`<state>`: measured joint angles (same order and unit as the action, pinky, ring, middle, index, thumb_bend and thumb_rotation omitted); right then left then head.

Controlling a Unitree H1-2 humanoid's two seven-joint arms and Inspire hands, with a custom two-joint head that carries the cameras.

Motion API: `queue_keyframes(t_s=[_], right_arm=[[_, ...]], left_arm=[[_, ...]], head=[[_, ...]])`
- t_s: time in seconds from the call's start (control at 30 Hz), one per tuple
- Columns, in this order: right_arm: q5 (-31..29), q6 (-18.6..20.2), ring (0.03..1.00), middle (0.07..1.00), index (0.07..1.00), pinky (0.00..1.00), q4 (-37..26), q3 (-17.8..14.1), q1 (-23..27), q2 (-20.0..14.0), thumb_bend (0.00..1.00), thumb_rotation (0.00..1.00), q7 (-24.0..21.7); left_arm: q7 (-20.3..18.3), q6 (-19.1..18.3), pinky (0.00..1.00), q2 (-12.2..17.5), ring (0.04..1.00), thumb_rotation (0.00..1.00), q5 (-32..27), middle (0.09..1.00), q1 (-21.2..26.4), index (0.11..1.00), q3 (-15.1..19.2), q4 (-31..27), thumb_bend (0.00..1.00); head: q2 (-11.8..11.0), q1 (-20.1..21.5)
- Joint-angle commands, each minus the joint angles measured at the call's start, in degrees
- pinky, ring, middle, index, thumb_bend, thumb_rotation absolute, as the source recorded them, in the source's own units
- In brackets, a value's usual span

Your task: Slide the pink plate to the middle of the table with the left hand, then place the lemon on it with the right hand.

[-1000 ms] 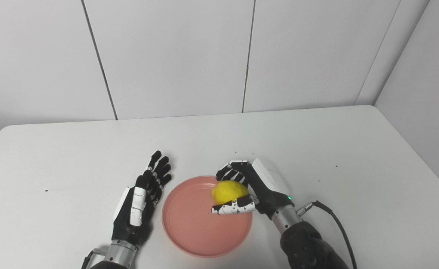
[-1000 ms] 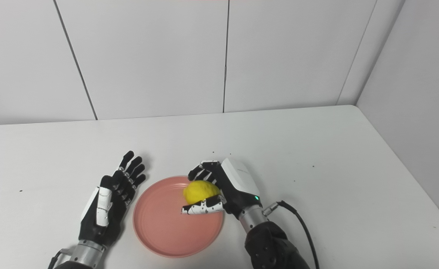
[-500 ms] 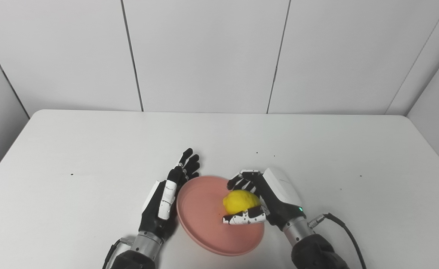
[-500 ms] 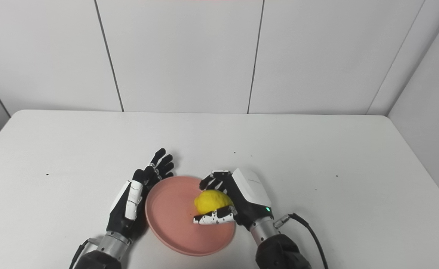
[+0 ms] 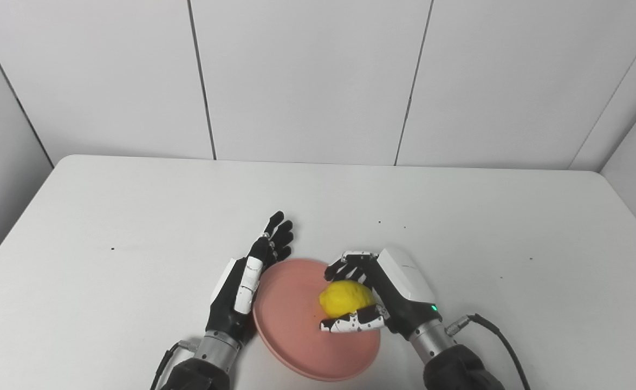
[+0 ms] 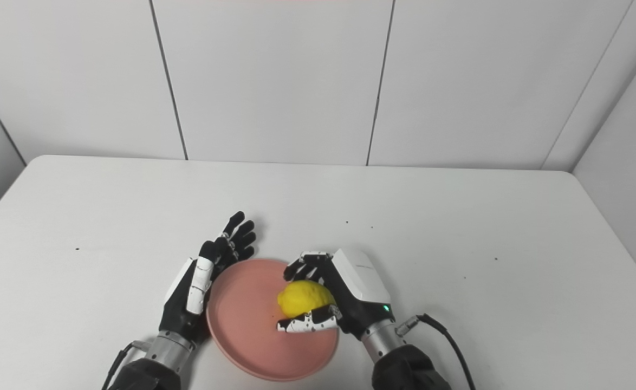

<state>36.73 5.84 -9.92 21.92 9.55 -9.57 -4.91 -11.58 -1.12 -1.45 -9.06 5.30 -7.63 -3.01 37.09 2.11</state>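
Lemon held over the pink plate, left hand at its side.
The bumpy yellow lemon (image 5: pixel 345 298) sat in the right hand (image 5: pixel 385 295), whose fingers and thumb curled round it, over the smooth round pink plate (image 5: pixel 296 336) near the front middle of the white table (image 5: pixel 134 216). The left hand (image 5: pixel 245 281) was flat, fingers straight and apart, touching the plate's left rim; a second before it was a little apart from it.

A black-fingered left hand (image 5: pixel 242 284) with white panels and a white-shelled right hand (image 5: pixel 388 295) showing a green indicator light (image 5: pixel 433 308), both on silver metal wrists trailing black cables (image 5: pixel 499 341).
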Motion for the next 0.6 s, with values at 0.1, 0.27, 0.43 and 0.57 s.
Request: queue_keyframes(t_s=[0.1, 0.27, 0.43, 0.57], right_arm=[[-0.24, -4.88, 0.447, 0.454, 0.517, 0.44, -0.22, -0.38, 1.05, 0.7, 0.52, 0.0, 2.41], [0.17, -5.51, 0.448, 0.458, 0.516, 0.46, -0.89, -0.78, 1.04, 0.94, 0.52, 0.0, 3.06], [1.01, -5.9, 0.451, 0.455, 0.519, 0.47, -1.81, -0.91, 0.96, 1.38, 0.52, 0.0, 3.56], [1.06, -5.91, 0.455, 0.454, 0.518, 0.47, -2.24, -1.2, 0.98, 1.77, 0.52, 0.0, 3.93]], left_arm=[[0.09, 3.25, 0.98, -0.04, 0.976, 0.96, 0.58, 0.974, 2.04, 0.975, 0.88, 0.66, 0.83], [-0.42, 3.35, 0.99, 0.71, 0.978, 0.95, 0.27, 0.971, 1.96, 0.973, 1.71, 1.29, 0.84], [-0.61, 2.83, 0.98, 1.03, 0.982, 0.95, -0.1, 0.974, 1.82, 0.965, 2.35, 1.24, 0.86], [-0.45, 2.78, 0.97, 1.0, 0.977, 0.95, -0.05, 0.971, 1.83, 0.961, 2.78, 1.28, 0.86]], head=[[-0.11, 0.02], [-0.24, 0.13], [-0.38, 0.32], [-0.57, 0.41]])
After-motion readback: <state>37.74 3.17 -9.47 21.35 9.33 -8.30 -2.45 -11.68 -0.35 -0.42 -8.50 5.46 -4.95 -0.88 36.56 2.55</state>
